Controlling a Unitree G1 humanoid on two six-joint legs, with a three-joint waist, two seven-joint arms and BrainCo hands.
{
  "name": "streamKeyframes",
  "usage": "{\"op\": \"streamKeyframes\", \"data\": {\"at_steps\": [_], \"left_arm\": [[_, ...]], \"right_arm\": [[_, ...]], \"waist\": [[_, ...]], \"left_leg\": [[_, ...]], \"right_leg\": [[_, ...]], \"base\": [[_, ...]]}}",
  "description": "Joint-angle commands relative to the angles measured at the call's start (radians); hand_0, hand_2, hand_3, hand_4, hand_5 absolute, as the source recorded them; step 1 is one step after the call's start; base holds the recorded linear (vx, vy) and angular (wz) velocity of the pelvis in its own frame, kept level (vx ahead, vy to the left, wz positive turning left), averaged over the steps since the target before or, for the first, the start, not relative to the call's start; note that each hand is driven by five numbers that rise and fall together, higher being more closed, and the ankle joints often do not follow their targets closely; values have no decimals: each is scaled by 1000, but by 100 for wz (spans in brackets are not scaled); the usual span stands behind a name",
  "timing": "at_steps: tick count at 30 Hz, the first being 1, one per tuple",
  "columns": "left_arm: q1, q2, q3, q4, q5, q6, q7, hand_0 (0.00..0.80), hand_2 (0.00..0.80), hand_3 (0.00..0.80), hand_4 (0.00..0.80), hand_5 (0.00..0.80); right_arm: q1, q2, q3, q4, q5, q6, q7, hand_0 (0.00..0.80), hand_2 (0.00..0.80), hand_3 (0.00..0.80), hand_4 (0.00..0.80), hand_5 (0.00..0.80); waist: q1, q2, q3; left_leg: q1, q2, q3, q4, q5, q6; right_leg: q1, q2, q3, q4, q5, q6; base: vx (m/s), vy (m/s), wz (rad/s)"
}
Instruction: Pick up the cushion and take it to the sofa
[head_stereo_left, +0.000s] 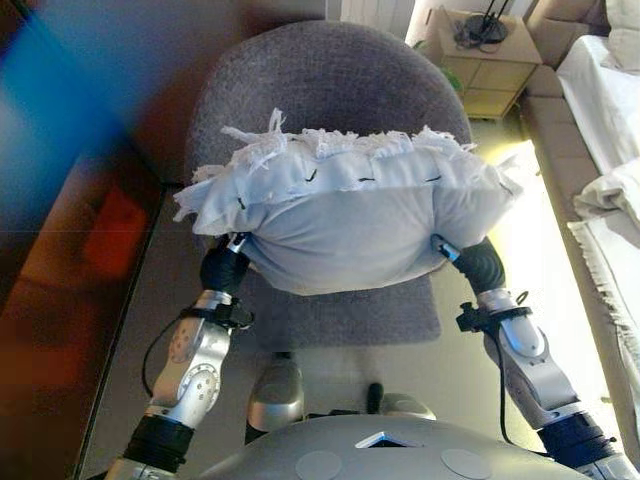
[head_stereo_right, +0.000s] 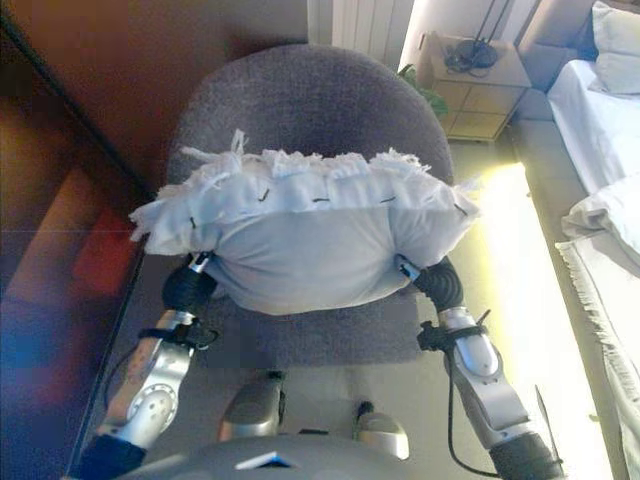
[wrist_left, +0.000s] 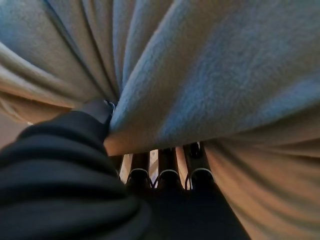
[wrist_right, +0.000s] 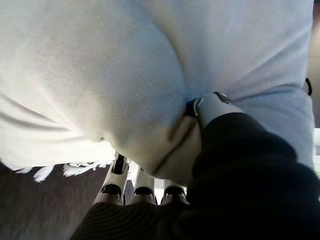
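The white cushion (head_stereo_left: 350, 215) with a fringed far edge is held up over a grey round armchair (head_stereo_left: 330, 90). My left hand (head_stereo_left: 232, 262) grips its left underside and my right hand (head_stereo_left: 470, 258) its right underside. In the left wrist view my left hand (wrist_left: 75, 175) has its thumb pressed into bunched cloth (wrist_left: 210, 75), with the fingers running under it. In the right wrist view my right hand (wrist_right: 225, 165) pinches the cushion (wrist_right: 100, 75) the same way. The fingertips of both hands are hidden by the cushion.
A sofa or bed with white covers (head_stereo_left: 605, 120) runs along the right. A small wooden nightstand (head_stereo_left: 490, 60) stands at the back right. A dark reddish cabinet front (head_stereo_left: 70, 250) lines the left. Pale floor (head_stereo_left: 540, 220) lies between armchair and sofa.
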Motion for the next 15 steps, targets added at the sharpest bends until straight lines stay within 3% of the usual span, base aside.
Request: {"op": "streamKeyframes", "data": {"at_steps": [1,3,4,6,8,12,15], "left_arm": [[-67,-4,9,-162,9,-69,-71,800,800,800,800,800],[-48,10,15,-143,8,-83,-67,800,800,800,800,800],[-51,13,21,-127,3,-82,-71,800,800,800,800,800],[-59,19,28,-122,-10,-66,-88,800,800,800,800,800],[-92,7,15,-135,3,-37,-102,800,800,800,800,800],[-133,-14,-6,-132,33,-20,-57,800,800,800,800,800],[-83,-32,-24,-155,82,18,-61,800,800,800,800,800]], "right_arm": [[-64,13,1,-151,-12,-82,-6,800,800,800,800,800],[-51,30,24,-162,-32,-90,-13,800,800,800,800,800],[-58,40,35,-145,-40,-95,-16,800,800,800,800,800],[-65,49,40,-127,-45,-99,-29,800,800,800,800,800],[-89,63,41,-101,-74,-111,-62,800,800,800,800,800],[-131,85,51,-62,-92,-114,-75,800,800,800,800,800],[-86,71,25,-77,-56,-100,-78,800,800,800,800,800]], "waist": [[25,-16,-41],[20,-10,-33],[17,-7,-29],[9,-3,-19],[-4,-1,5],[-15,1,28],[6,-19,-1]], "left_leg": [[-49,55,-42,58,-44,10],[1,38,-45,49,-70,47],[35,34,-40,27,-71,49],[61,27,-43,-1,-62,44],[67,11,-33,-23,-64,43],[80,14,-33,-53,-66,47],[96,26,-27,-84,-63,27]], "right_leg": [[-16,50,-48,226,29,27],[-171,51,-54,421,129,54],[-217,53,-57,413,143,47],[-222,67,-65,322,134,31],[-241,38,-76,118,176,17],[-249,50,-58,65,199,28],[-176,37,-100,-53,220,37]], "base": [[416,72,11],[370,90,6],[374,51,-8],[261,-13,2],[155,-99,22],[89,-108,26],[224,-171,17]]}}
